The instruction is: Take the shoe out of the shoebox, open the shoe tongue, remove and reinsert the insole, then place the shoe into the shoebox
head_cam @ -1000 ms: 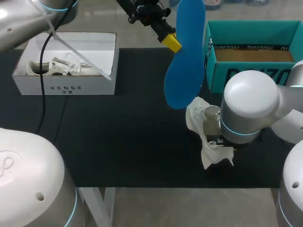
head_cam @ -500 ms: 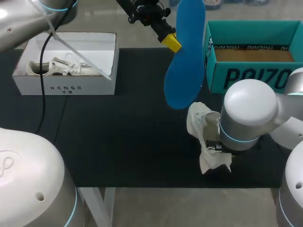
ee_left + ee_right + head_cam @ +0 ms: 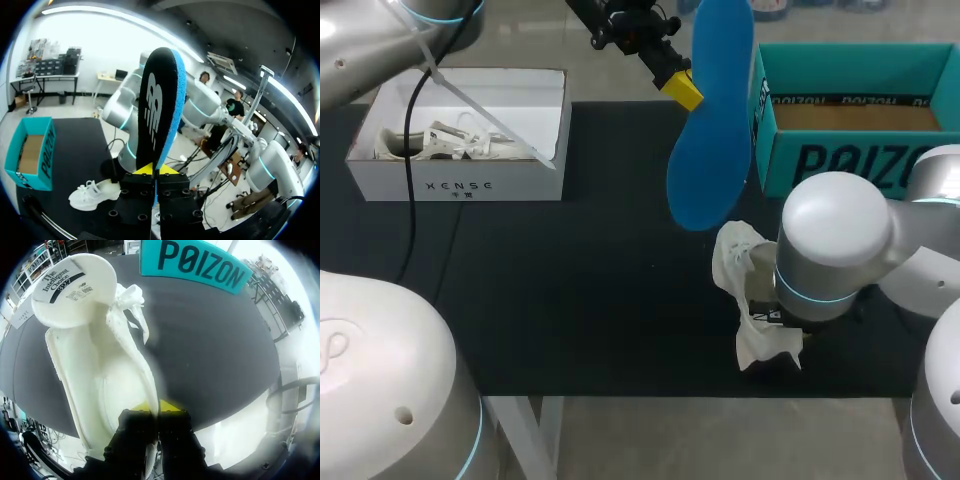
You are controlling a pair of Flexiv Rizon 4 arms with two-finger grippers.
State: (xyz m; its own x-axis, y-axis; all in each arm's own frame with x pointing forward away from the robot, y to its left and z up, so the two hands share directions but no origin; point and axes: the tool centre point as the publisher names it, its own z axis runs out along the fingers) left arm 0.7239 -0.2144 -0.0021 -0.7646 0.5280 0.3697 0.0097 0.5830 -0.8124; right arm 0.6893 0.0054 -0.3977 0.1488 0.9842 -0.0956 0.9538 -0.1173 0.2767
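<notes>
My left gripper (image 3: 677,86) is raised over the back of the table, shut on the edge of the blue insole (image 3: 711,130), which hangs down on end. In the left wrist view the insole (image 3: 159,105) stands up between the yellow fingertips (image 3: 145,169), its black face showing. The white shoe (image 3: 748,290) lies on the black mat just below the insole's lower end. My right gripper (image 3: 155,407) is shut on the thin side wall of the shoe (image 3: 100,375), whose opening faces the camera. In the head view my right arm's joint hides that gripper. The teal shoebox (image 3: 850,150) stands open at the back right.
A white box (image 3: 460,175) at the back left holds another white shoe (image 3: 445,142). A black cable (image 3: 412,190) from my left arm hangs over the mat's left part. The mat's front edge (image 3: 650,393) runs close to the shoe.
My right arm has shifted a little to the left and toward the table's front, dragging the shoe with it. The left arm and the insole have not moved.
</notes>
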